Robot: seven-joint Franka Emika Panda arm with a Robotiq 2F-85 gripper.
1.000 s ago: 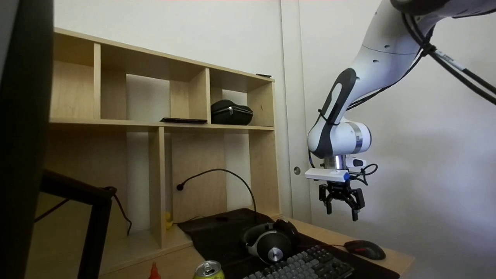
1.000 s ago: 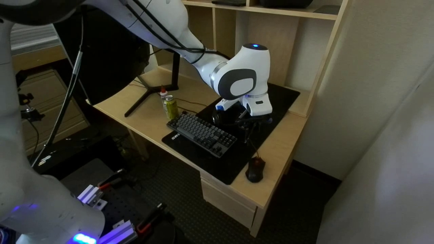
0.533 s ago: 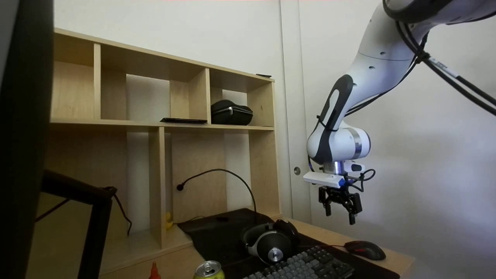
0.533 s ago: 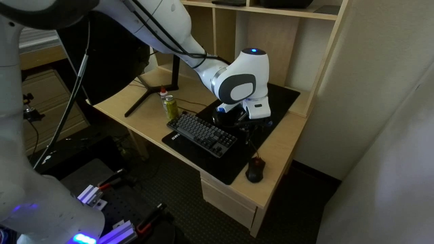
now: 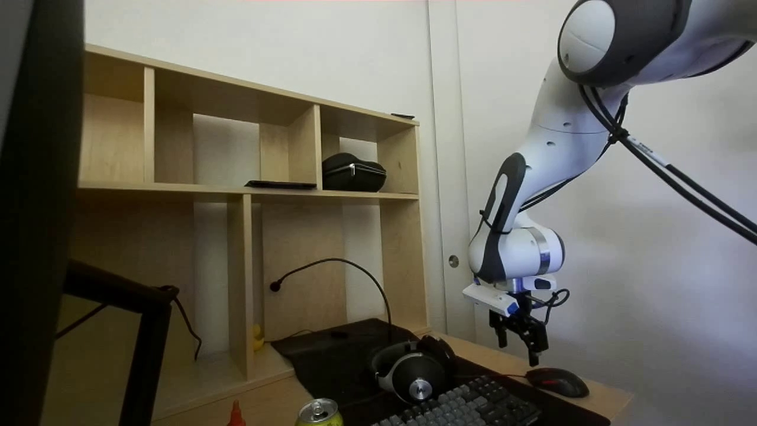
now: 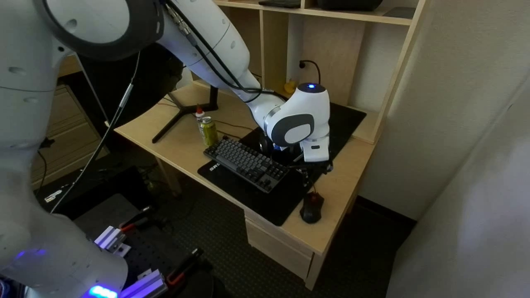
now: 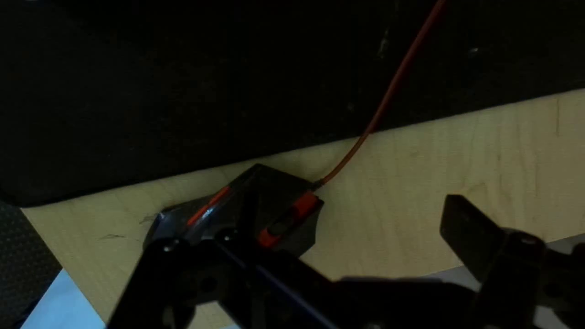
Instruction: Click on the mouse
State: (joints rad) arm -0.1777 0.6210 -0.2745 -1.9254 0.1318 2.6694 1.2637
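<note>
The mouse is a small black low-domed shape with red accents and a red cable. It lies on the bare wood near the desk's end, beside the black mat, in both exterior views (image 5: 557,382) (image 6: 311,208). It also shows in the wrist view (image 7: 285,185), where one finger covers part of it. My gripper (image 5: 518,351) is open and empty, above the desk and short of the mouse in height. In the wrist view its fingers (image 7: 352,203) are wide apart, one over the mouse and one over bare wood. In an exterior view the wrist hides much of the gripper (image 6: 307,176).
A keyboard (image 6: 248,163) and headphones (image 5: 414,373) lie on the black mat (image 6: 265,207). A yellow can (image 6: 209,131), a red-capped bottle (image 6: 199,111) and a monitor stand (image 6: 182,109) are farther along the desk. A thin gooseneck (image 5: 331,259) rises before the shelf unit (image 5: 236,192).
The arm has come down, lowering the gripper toward the desk and nearer to the mouse's height. The gripper has turned slightly and stays open. The mouse has not moved.
</note>
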